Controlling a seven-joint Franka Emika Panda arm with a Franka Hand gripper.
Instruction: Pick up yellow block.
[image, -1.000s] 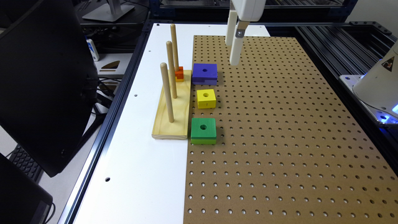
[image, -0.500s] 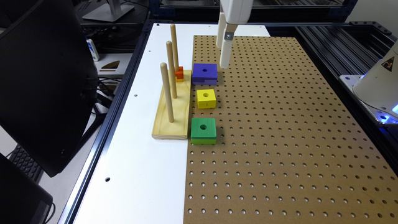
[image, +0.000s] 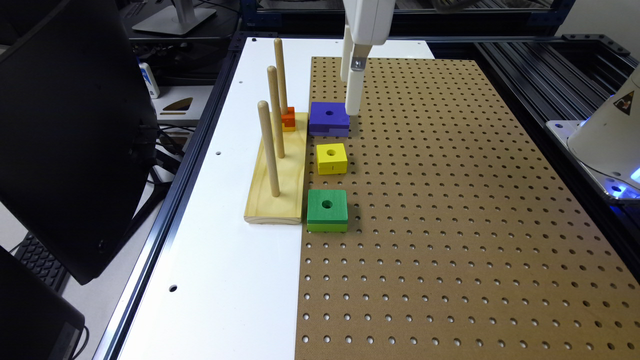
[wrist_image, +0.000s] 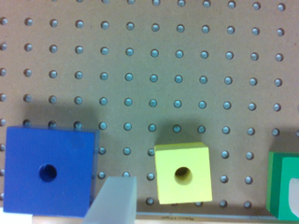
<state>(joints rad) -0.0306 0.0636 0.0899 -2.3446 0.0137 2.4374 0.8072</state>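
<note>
The yellow block (image: 332, 158) (wrist_image: 183, 173), a small cube with a round hole in its top, rests on the brown pegboard between the purple block (image: 329, 119) (wrist_image: 48, 171) and the green block (image: 327, 210) (wrist_image: 284, 186). My gripper (image: 350, 102) hangs just above the purple block's corner on the exterior view's right, behind the yellow block and apart from it. In the wrist view one of its pale fingers (wrist_image: 112, 203) shows at the picture's edge, beside the purple block, with nothing against it. The gripper is open and holds nothing.
A pale wooden base (image: 280, 175) with three upright pegs lies along the blocks on the exterior view's left, a tiny orange block (image: 288, 119) at its far end. A dark monitor (image: 70, 130) stands off the table. The pegboard (image: 450, 225) stretches wide to the exterior view's right.
The gripper has moved toward the exterior view's left and come lower, from over bare pegboard to the purple block's corner. No block has moved.
</note>
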